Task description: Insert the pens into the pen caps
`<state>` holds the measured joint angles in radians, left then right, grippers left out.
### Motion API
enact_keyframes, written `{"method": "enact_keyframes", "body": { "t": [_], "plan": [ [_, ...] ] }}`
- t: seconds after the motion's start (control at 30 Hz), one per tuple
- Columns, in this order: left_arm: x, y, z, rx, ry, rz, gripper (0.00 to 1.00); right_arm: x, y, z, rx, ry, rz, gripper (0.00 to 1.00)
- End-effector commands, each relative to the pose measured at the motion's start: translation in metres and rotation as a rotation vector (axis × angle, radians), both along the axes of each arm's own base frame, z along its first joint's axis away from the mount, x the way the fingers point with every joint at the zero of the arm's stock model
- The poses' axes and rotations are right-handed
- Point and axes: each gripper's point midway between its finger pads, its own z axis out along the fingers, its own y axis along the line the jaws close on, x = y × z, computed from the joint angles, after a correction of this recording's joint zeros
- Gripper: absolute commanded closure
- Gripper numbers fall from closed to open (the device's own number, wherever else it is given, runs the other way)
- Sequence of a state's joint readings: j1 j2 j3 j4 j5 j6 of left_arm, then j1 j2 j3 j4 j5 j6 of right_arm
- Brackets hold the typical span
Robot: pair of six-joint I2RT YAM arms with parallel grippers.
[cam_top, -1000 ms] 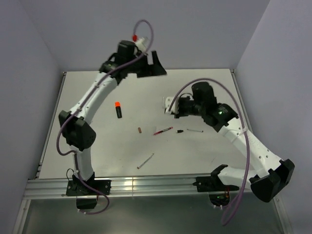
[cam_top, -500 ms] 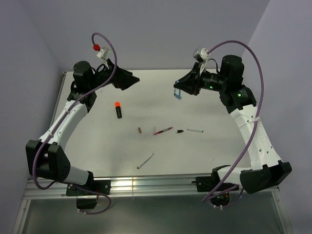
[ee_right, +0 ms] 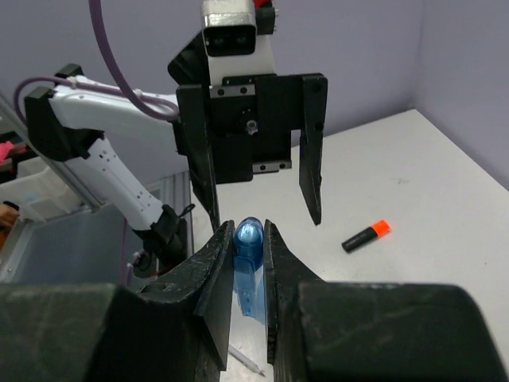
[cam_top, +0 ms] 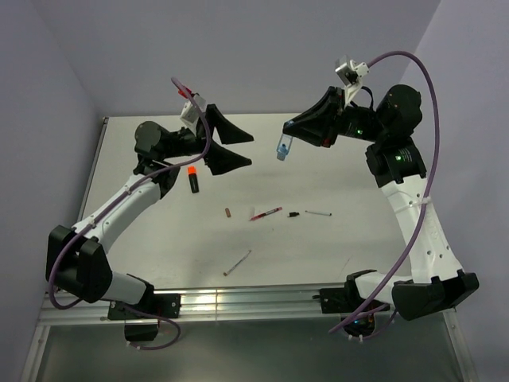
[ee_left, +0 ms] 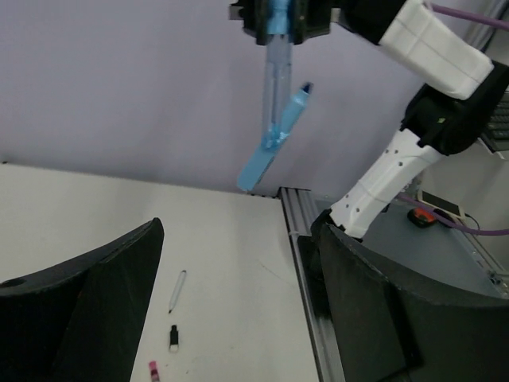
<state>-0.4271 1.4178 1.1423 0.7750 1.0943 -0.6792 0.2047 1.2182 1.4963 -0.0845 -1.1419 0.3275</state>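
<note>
R gripper (cam_top: 288, 137) clamped on blue marker (cam_top: 282, 150), held mid-air over far side of table (cam_top: 159, 231). Marker's long axis tilts down twd L gripper (cam_top: 250, 151), which faces it w/ fingers apart & empty, near but not touching. Red pen (cam_top: 266, 213) lies on table.

**Top external:** high, above and behind the arm bases, tilted down and forward. Wide and distant. Takes in the whole table (cam_top: 334, 255) up to the far wall (cam_top: 318, 56).

**Left wrist:** sits behind the left gripper (cam_top: 247, 150), own fingers dark at the lower corners. Faces across the table's right edge and upward at the right arm (ee_left: 398, 159). Light-blue marker (ee_left: 273, 135) near top of frame.

**Right wrist:** looks out along the right gripper (ee_right: 248, 227), facing the left gripper head-on. The marker sits very close.

**Overlap:**
- The wrist views face each other.
- The light-blue marker shows in all three views.
- Black marker with orange end (ee_right: 366, 235): top and right wrist.
- Slim white pen (ee_left: 177, 290): top and left wrist.
</note>
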Motion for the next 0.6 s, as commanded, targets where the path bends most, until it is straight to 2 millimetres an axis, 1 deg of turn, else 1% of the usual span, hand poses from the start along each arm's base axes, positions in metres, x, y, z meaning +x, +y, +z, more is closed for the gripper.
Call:
{"method": "enact_keyframes", "body": {
  "t": [0.0, 0.03, 0.13, 0.23, 0.33, 0.37, 0.43, 0.53, 0.57],
  "plan": [
    [-0.041, 0.002, 0.033, -0.063, -0.132, -0.099, 0.16, -0.031, -0.002, 0.046, 0.054, -0.099, 0.063, 1.0],
    [-0.048, -0.003, 0.034, -0.069, -0.134, -0.116, 0.16, -0.032, -0.002, 0.049, 0.059, -0.101, 0.066, 1.0],
    [-0.051, -0.008, 0.041, -0.096, -0.141, -0.101, 0.18, -0.04, -0.001, 0.058, 0.075, -0.112, 0.089, 1.0],
    [-0.05, -0.012, 0.046, -0.105, -0.14, -0.107, 0.19, -0.047, 0.0, 0.065, 0.085, -0.127, 0.102, 1.0],
    [-0.056, -0.018, 0.053, -0.106, -0.135, -0.141, 0.22, -0.051, 0.001, 0.069, 0.088, -0.136, 0.11, 1.0],
    [-0.058, -0.02, 0.057, -0.111, -0.135, -0.149, 0.25, -0.05, 0.002, 0.069, 0.089, -0.136, 0.11, 1.0],
    [-0.063, -0.026, 0.058, -0.107, -0.117, -0.168, 0.27, -0.05, 0.002, 0.07, 0.09, -0.139, 0.112, 1.0],
    [-0.061, -0.032, 0.065, -0.115, -0.117, -0.147, 0.3, -0.052, 0.003, 0.072, 0.092, -0.142, 0.116, 1.0],
    [-0.057, -0.036, 0.065, -0.105, -0.1, -0.132, 0.32, -0.055, 0.004, 0.072, 0.093, -0.143, 0.122, 1.0]
  ]
}}
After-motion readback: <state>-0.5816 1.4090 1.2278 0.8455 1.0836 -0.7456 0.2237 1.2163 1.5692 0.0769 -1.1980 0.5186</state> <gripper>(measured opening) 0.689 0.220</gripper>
